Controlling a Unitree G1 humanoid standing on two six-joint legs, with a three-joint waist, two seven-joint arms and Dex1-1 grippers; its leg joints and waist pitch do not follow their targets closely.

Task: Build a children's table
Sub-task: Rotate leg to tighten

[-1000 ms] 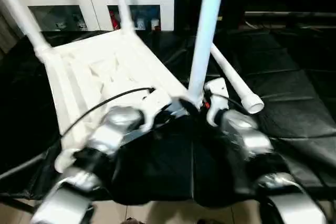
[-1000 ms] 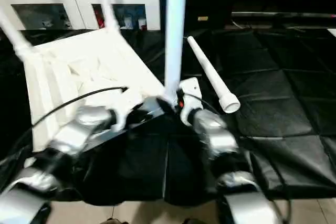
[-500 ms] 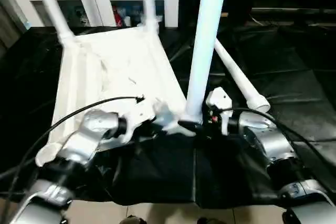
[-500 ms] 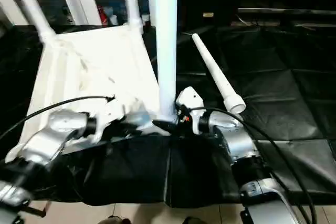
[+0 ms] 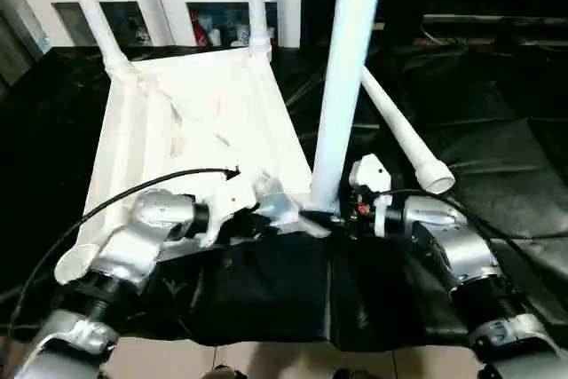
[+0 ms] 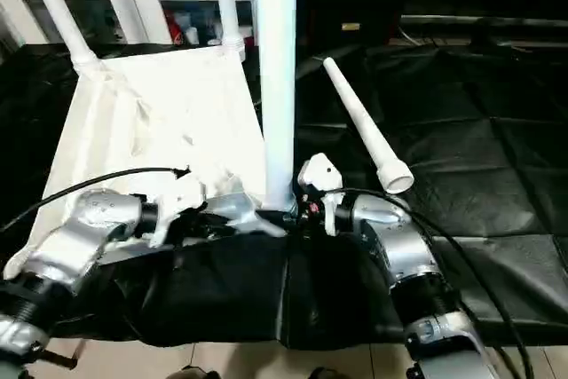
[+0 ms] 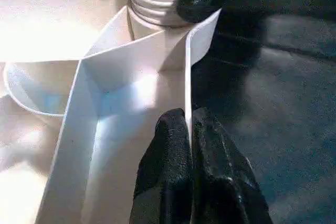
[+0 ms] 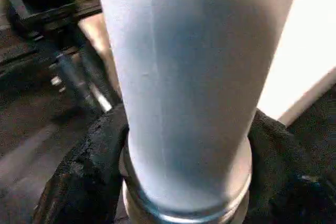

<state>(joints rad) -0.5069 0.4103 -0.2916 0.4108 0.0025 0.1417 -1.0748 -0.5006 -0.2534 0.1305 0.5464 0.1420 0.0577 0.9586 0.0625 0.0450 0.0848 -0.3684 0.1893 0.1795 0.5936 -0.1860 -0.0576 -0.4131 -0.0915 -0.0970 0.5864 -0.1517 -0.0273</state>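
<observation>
Background: a white glass-door cabinet (image 5: 169,6) is standing along the far wall, with small coloured items sitting behind its panes. Work surface: a black quilted mat (image 5: 497,157) is covering a raised work table, and is hanging down at the near edge, behind the robot's lower arms. A black cable (image 5: 133,193) is arcing over the left forearm toward the tabletop's near edge. Main item: the children's table (image 5: 195,122) is lying upside down on the mat, ribbed underside facing up. Two far legs (image 5: 89,6) are standing upright in the far corner sockets and running out of the top of the picture. A near leg (image 5: 342,86) is standing upright in the near right corner socket, crossing in front of the cabinet and the mat. A loose leg (image 6: 364,126) is lying flat on the mat just beside the tabletop's right side, flared end toward the robot. Left gripper (image 7: 189,145): its fingers are pinching shut on the thin upright rim of the tabletop, close to the near right socket. Right gripper (image 8: 184,182): its black fingers (image 8: 89,166) are curving around both sides of the near leg's base, just above the collar, wrapping it closely.
</observation>
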